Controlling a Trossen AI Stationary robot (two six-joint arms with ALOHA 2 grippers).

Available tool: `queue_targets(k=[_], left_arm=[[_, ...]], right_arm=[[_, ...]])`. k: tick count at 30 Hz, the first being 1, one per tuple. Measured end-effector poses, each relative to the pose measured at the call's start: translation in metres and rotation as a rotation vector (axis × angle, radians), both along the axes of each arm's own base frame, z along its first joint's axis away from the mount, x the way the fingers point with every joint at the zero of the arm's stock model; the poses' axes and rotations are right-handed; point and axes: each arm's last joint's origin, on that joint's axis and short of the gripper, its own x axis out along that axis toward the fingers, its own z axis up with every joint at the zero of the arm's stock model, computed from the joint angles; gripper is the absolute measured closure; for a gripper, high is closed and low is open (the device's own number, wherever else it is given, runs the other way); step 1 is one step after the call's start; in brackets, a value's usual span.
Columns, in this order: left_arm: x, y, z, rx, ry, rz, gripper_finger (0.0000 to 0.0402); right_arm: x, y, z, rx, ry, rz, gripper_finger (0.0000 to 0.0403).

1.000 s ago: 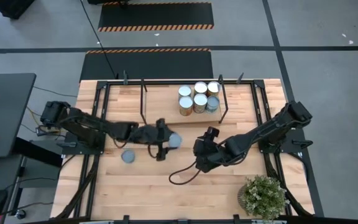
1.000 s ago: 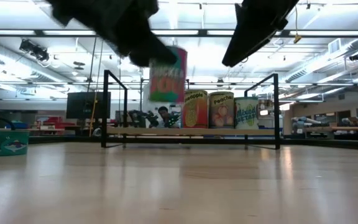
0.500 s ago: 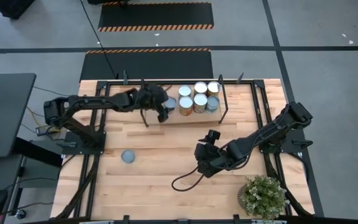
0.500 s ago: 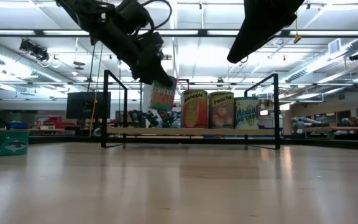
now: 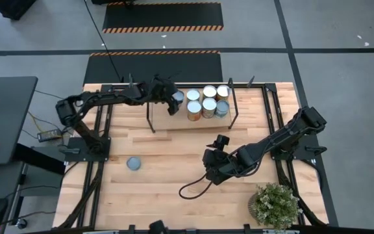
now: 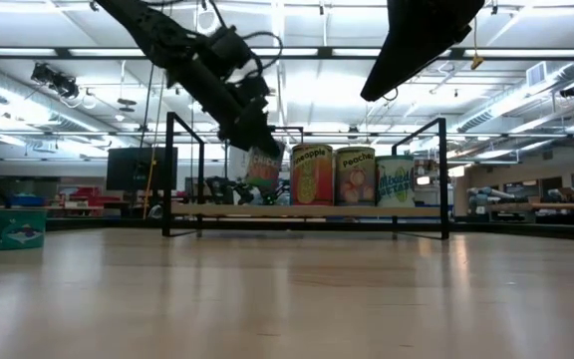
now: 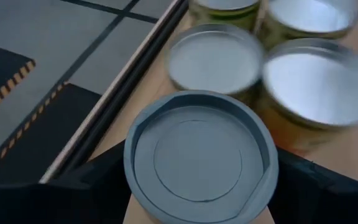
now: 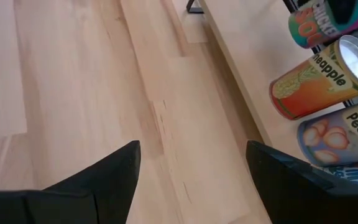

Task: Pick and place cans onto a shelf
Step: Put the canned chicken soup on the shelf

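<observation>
My left gripper (image 5: pixel 173 101) is shut on a can with a blue-grey top (image 7: pixel 201 163). It holds the can over the left part of the shelf (image 5: pixel 163 123), next to several cans (image 5: pixel 208 101) that stand on the shelf's board. In the low view the held can (image 6: pixel 263 170) hangs just left of the pineapple can (image 6: pixel 311 176). My right gripper (image 5: pixel 211 169) is open and empty over the table's middle (image 8: pixel 192 149). One flat can (image 5: pixel 134 163) lies on the table at the left and also shows in the low view (image 6: pixel 4 229). My left gripper pinches the can's side wall just below the top rim (image 7: pixel 132 186) between its two fingers (image 7: pixel 316 186), one on each side. The fingers come from above, slanting toward the right. The can hangs below them, slightly tilted, with its bottom (image 6: pixel 262 187) clear of the shelf board.
The shelf's black rod frame (image 6: pixel 170 175) stands upright around the board near the far edge. A bushy green plant (image 5: pixel 276 205) stands at the near right corner. Bare tabletop (image 5: pixel 167 188) lies between the flat can and the plant.
My left gripper has carried the can from over the table's middle toward the far edge. The can now hangs over the shelf beside the standing cans and has stayed lifted throughout. My right gripper has stayed in place.
</observation>
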Motion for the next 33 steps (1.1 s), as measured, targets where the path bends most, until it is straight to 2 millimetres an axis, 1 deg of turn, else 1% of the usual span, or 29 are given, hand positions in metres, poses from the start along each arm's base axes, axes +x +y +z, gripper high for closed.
queue_targets(k=[5, 10, 13, 20, 29, 33], left_arm=[[0.006, 0.022, -0.012, -0.029, 0.027, 0.014, 0.0108], [0.008, 0.030, -0.025, -0.032, 0.068, 0.001, 0.0108], [0.010, 0.031, -0.027, -0.027, 0.068, -0.013, 0.0105], [0.012, 0.026, -0.029, 0.010, 0.108, -0.078, 0.0082], [0.010, 0.024, -0.032, -0.006, 0.143, -0.088, 0.0009], [0.010, 0.021, -0.031, -0.001, 0.153, -0.100, 0.0004]], right_arm=[[-0.001, 0.002, 0.000, -0.001, 0.003, 0.006, 0.0103], [-0.001, 0.002, 0.000, -0.001, 0.005, 0.008, 0.0103], [-0.001, 0.002, 0.000, -0.002, 0.005, 0.007, 0.0103], [-0.001, 0.002, 0.000, 0.001, 0.001, 0.007, 0.0103], [-0.001, 0.002, 0.000, 0.002, 0.000, 0.008, 0.0103], [-0.001, 0.002, 0.000, 0.002, -0.001, 0.008, 0.0103]])
